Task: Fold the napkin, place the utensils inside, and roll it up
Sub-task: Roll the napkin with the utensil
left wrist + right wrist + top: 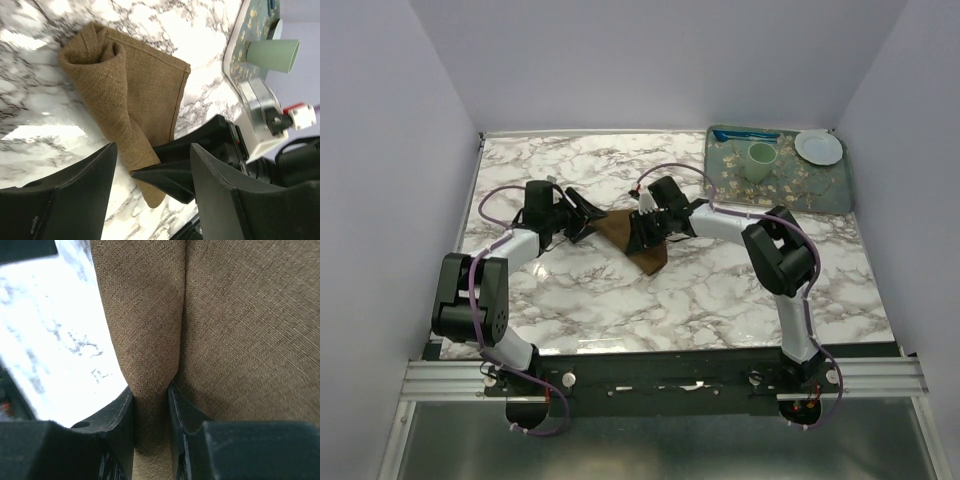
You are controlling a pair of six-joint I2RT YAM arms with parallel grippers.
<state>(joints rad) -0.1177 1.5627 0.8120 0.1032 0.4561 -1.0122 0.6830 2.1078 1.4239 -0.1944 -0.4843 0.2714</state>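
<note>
The brown napkin (642, 250) lies folded on the marble table, its left side rolled into a loose tube (107, 80). My right gripper (642, 232) is shut on the near end of that roll; in the right wrist view (150, 390) the cloth (230, 315) is pinched between both fingers. My left gripper (588, 215) is open and empty just left of the napkin, its fingers (75, 190) wide apart on either side of the roll's end. The right gripper's fingers (180, 172) show there on the cloth. The spoon is on the green tray.
A green tray (840, 190) stands at the back right with a pale green cup (760, 160), a white plate (818, 147) and a bright blue plastic utensil (745, 134). The cup (272, 54) and tray (240, 55) also show in the left wrist view.
</note>
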